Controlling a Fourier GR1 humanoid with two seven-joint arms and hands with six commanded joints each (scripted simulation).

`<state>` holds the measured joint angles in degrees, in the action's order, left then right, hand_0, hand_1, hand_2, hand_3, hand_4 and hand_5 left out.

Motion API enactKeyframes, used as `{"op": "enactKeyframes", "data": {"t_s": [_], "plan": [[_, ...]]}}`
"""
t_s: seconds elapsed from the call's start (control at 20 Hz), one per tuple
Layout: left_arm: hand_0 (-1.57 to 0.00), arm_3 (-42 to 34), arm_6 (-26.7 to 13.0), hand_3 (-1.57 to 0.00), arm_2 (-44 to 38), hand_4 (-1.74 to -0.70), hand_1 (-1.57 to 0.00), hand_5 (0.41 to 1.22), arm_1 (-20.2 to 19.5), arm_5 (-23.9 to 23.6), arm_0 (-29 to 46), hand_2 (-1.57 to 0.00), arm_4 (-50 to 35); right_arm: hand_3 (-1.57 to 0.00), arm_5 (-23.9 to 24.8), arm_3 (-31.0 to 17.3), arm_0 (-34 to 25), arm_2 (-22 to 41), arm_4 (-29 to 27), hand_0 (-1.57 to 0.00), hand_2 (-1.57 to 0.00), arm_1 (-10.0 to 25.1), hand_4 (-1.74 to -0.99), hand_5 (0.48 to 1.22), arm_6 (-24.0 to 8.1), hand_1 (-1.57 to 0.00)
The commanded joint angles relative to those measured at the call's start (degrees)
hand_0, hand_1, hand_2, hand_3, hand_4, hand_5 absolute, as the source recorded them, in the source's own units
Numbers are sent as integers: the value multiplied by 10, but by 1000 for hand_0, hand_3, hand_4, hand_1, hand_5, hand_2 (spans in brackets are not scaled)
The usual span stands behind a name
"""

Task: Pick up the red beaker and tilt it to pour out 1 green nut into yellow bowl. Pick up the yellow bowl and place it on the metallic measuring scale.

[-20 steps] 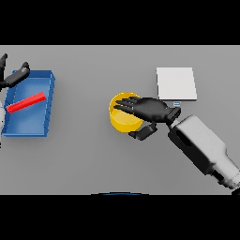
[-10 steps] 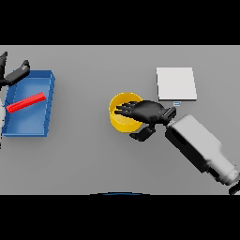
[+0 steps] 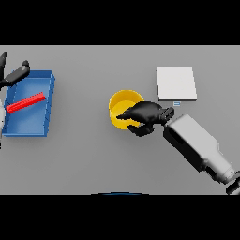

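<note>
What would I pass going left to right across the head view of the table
left hand → red beaker lying in the blue tray → yellow bowl → right hand → metallic measuring scale

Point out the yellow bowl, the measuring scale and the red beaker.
yellow bowl (image 3: 123,101): head view, on its inner floor, left of the right hand.
measuring scale (image 3: 176,83): head view, middle of its pale top plate.
red beaker (image 3: 26,102): head view, mid-body, lying in the blue tray.
</note>
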<state>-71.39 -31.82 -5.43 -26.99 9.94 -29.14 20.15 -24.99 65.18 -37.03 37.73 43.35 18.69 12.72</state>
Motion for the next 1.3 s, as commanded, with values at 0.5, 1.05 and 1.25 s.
{"op": "enactKeyframes", "data": {"t_s": [0.5,1.05,1.25], "plan": [[1,-2,7,1,-2,-788,1,725,-4,3,2,1,-3,-1212,-21,39,0,1,-18,-1465,-1439,22,-1692,1202,-22,-1443],[1,-1,18,1,-5,-800,1,737,-5,-3,-2,1,-3,-1353,-78,99,-31,-28,-62,-1562,-1559,49,-1724,1218,-84,-1551],[1,4,13,1,-8,-794,1,748,-11,2,-4,1,-3,-1279,-67,91,-50,-52,-65,-1471,-1566,76,-1723,1220,-87,-1535]]}}
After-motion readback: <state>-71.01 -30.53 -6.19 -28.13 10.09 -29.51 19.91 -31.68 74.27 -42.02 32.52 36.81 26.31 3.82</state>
